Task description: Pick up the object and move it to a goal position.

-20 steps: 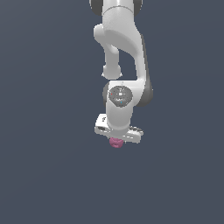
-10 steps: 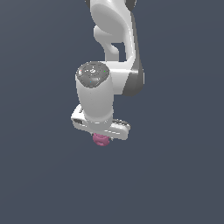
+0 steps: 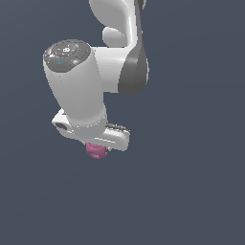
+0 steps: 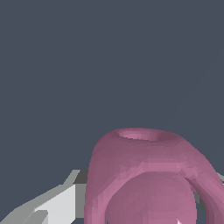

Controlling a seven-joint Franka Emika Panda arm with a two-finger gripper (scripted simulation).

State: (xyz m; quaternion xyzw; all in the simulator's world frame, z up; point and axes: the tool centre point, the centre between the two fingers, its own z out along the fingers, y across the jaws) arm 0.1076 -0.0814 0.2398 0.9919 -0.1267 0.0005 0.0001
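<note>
The small pink-magenta lumpy object [image 3: 97, 151] hangs just under my white gripper [image 3: 98, 147] in the exterior view, held off the ground. Only its lower part shows; the gripper body hides the fingers. In the wrist view the object [image 4: 144, 179] fills the near part of the picture, with a grey-white finger [image 4: 52, 205] pressed against its side. The gripper is shut on the object.
The white and grey arm [image 3: 115, 52] rises from the gripper toward the top of the exterior view. Everything around is a flat dark blue-grey surface [image 3: 191, 191]. No goal marker shows.
The arm with the object has moved toward the camera and to the exterior view's left; it looms larger now. The object stays in the gripper throughout.
</note>
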